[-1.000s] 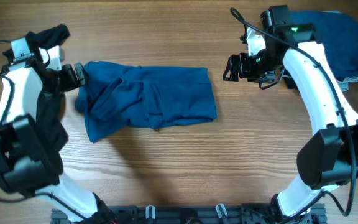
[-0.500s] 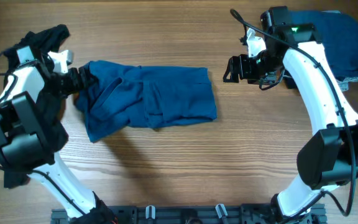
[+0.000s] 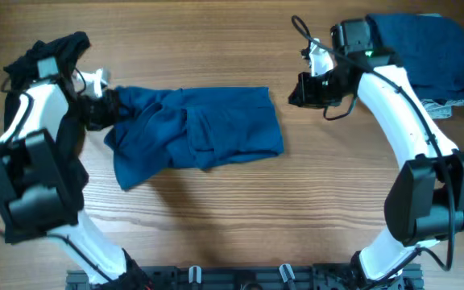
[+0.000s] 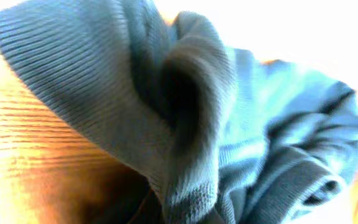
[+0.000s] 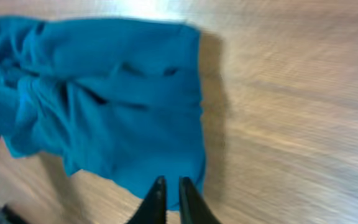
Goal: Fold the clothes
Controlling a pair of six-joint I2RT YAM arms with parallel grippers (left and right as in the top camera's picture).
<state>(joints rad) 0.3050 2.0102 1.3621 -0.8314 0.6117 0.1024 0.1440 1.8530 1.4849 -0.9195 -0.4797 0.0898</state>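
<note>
Garment (image 3: 196,133): mid-table, long axis running left to right.
Left gripper (image 3: 103,106): touching the bunched left end of the garment; the fingers are closed on the fabric, holding it.
Right gripper (image 3: 295,93): jaws clenched and empty, beside the right edge but apart from it.
Nearer arm: left.

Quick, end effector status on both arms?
Left end effector: closed on the bunched edge of the blue garment.
Right end effector: closed, holding nothing.
</note>
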